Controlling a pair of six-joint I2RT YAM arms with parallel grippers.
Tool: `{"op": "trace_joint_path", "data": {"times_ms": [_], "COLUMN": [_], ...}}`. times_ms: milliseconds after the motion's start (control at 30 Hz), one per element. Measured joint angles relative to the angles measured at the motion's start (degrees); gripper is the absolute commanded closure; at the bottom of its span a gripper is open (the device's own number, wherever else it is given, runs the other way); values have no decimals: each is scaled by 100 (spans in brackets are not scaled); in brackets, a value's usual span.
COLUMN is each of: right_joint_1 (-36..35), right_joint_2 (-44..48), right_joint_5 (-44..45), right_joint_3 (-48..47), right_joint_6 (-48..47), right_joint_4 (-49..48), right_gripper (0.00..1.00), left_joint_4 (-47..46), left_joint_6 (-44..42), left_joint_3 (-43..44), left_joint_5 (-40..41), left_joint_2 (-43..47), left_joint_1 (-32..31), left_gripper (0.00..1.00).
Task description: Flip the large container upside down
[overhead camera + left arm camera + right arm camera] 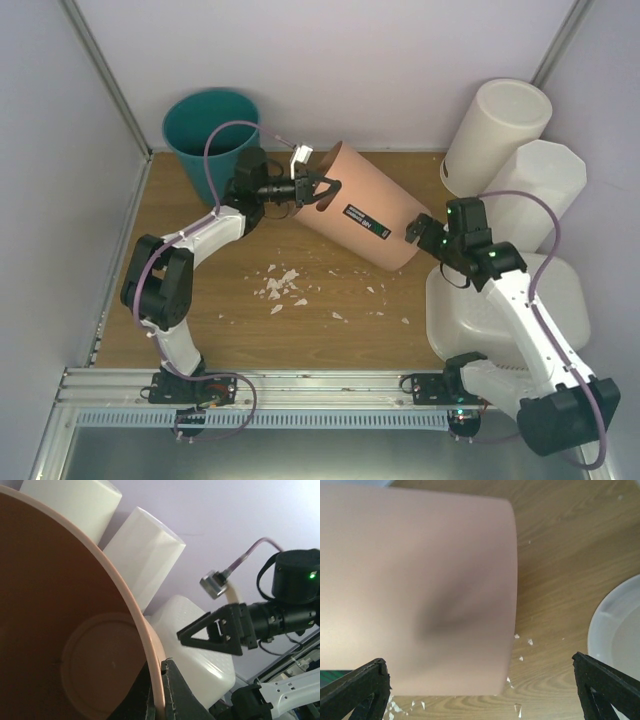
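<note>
Large container [365, 205], the salmon-pink round bin, lies tipped on its side toward 12 o'clock of the table [220, 320] in the top view. Its mouth aims at 10 o'clock and its base at 4 o'clock. Can't tell whether it rests on the wood or hangs from the grip.

L to R:
- Teal bin [212, 125] stands upright in the 10 o'clock corner, just beside the L wrist.
- L claw [325, 188] is clenched on the container's rim. L wrist cam shows one finger inside and one finger [182, 700] outside the thin edge, w/ the brown interior and round floor filling the left half of the frame.
- Paper scraps [283, 285] lie on the wood at approx. 7 o'clock of the container.
- R claw [415, 232] sits at the base end, released. R wrist cam shows both fingers spread wide, the pink wall ahead btwn them, no contact that I can see.
- White tub [455, 320] sits under the R arm at 4 o'clock.
- Round white bin [495, 130] and octagonal white bin [540, 185] stand at 2 o'clock.

Step in hand, my read: mid-flip, approx. halfway. The container is on its side, not yet mouth-down.

Next move prob. calls for:
- L carrying the rim over and down to the wood.
- R propping or closing on the base so it swings up.

Watch-outs: the rim pinch is thin and could slip, and the white bins stand near the base end.
</note>
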State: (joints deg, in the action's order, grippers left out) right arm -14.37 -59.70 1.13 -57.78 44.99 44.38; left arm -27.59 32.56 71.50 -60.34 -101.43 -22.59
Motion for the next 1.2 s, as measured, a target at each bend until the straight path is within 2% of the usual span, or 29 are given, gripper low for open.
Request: {"op": "trace_joint_path", "data": {"times_ms": [233, 400, 667, 733, 833, 967, 1200], "right_joint_1": [251, 487, 544, 557, 566, 568, 570], "right_joint_2": [175, 205, -146, -199, -258, -328, -474], "right_joint_5": [-636, -931, -1381, -1425, -1488, -1641, -1864], "right_joint_3": [776, 1189, 1231, 1228, 1237, 1263, 1300], "right_joint_6": [269, 396, 426, 439, 459, 481, 529], "right_joint_4": [-702, -1370, -2337, -2435, -2516, -2785, -3106], "right_gripper": [0, 0, 0, 0, 0, 0, 0], "left_joint_4": [201, 756, 2127, 2566, 3311, 4371, 5552], "left_joint_6": [-66, -376, -1303, -1611, -2208, -2962, -3875], "left_joint_3": [116, 455, 1154, 1370, 1759, 2166, 2354], "left_joint_5": [7, -59, -219, -219, -216, -28, 634], "left_joint_2": [-44, -140, -313, -365, -446, -553, -588], "left_joint_1": [0, -4, 15, 33, 35, 13, 15], "left_gripper": [100, 100, 99, 95, 80, 76, 80]}}
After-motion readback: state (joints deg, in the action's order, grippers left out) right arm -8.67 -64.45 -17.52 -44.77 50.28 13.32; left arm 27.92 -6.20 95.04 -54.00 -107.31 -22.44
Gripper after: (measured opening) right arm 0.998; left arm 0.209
